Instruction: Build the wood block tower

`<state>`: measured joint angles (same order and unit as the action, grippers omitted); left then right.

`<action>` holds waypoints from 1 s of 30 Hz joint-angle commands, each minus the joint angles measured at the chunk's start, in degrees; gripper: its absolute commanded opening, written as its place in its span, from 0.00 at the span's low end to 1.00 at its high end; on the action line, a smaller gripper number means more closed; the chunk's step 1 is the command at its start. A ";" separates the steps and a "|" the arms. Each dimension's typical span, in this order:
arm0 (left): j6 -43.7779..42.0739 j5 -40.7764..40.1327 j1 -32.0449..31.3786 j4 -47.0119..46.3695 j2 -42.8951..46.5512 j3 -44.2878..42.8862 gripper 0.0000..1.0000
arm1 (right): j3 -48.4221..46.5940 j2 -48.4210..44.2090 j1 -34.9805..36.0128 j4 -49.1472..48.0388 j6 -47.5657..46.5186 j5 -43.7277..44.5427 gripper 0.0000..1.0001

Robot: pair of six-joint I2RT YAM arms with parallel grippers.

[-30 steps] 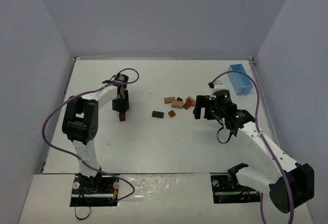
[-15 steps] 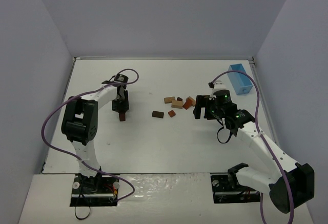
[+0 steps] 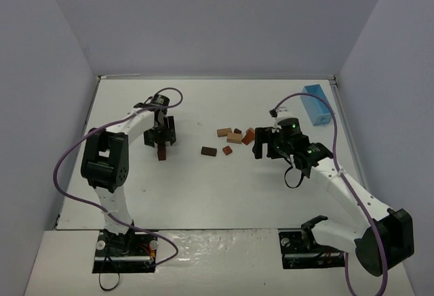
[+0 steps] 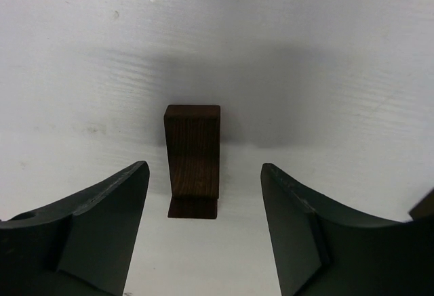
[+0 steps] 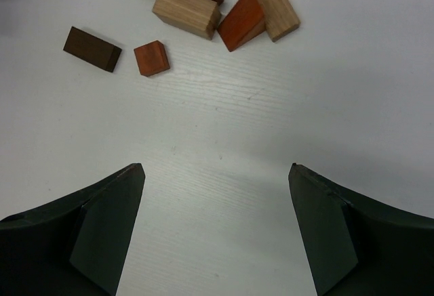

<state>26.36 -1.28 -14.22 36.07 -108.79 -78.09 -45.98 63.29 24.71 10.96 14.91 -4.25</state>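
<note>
The wood block tower (image 4: 193, 150) was seen as a dark brown piece standing on end on the left part of the table (image 3: 203, 187). A flatter piece lay beneath it. The left gripper (image 3: 163, 138) was held over it. Its fingers (image 4: 102, 228) were spread to either side of the block, clear of both faces, and nothing was pinched.

The step in hand was judged to be the release of this piece. It would be done well if the arm were lifted straight away along the line of the fingers, with no sideways drift, since a narrow block on end could be toppled by a slight brush. In the wrist view one gap looked narrower than the other, so that side was to be watched.

The loose wood blocks (image 3: 234, 137) lay clustered well to the right of the tower, toward the middle of the table. The right gripper (image 5: 217, 174) was held just beside them, its fingers spread wide and empty. A dark brown cuboid (image 5: 92, 49) and a reddish cube (image 5: 151, 58) lay apart from the rest. They were judged the easiest next picks, as room for a finger was left on each side.
</note>
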 commanded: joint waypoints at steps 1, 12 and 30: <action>1.83 -0.49 0.30 2.31 8.61 -5.69 0.65 | -5.95 5.75 6.01 -3.13 -6.25 -0.29 0.85; 3.18 -1.36 0.59 6.20 25.42 -0.18 0.66 | -18.60 29.14 17.03 -5.69 -19.45 -4.18 0.83; 2.64 0.45 0.68 11.27 44.05 13.89 0.66 | -37.44 54.47 17.27 -5.69 -29.17 -10.56 0.61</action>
<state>30.07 -1.23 -14.10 46.27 -67.06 -62.98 -79.61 117.09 41.71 6.32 -12.68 -12.69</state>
